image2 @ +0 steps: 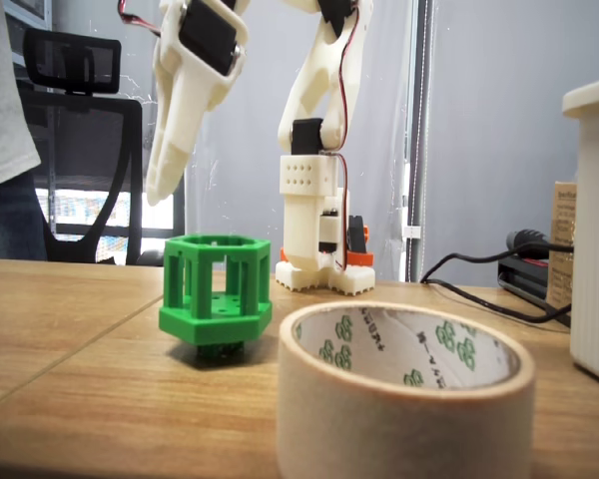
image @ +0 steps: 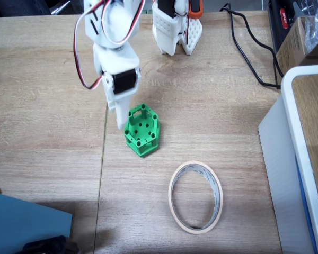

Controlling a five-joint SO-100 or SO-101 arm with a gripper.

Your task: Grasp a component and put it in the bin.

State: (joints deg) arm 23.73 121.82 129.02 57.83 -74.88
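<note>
**Gripper above the green block, tape ring lying apart**

The green block (image: 142, 130) stands on the wooden table (image: 42, 106), and everything else is placed from it. In the top-down fixed view it sits near the middle of the table, its holed face turned up; in the low side view the block (image2: 217, 289) shows as an open hexagonal cage on a wider base, resting flat on the wood.

The white gripper (image: 119, 119) hangs at the block's left edge in the top-down view, its tip close beside the rim. From the low side view the gripper (image2: 162, 190) is above and left of the block — not touching it, with a clear gap under the fingertip. Only one pale finger is plainly seen, so I cannot tell whether the jaws are spread or pressed together; nothing is held.

The tape ring (image: 196, 197) lies flat, lower right of the block in the top-down view and apart from it. In the low view the ring (image2: 404, 399) is nearer the camera, right of the block.

The arm's base (image: 176, 29) stands behind the block, at the table's far edge.
</note>
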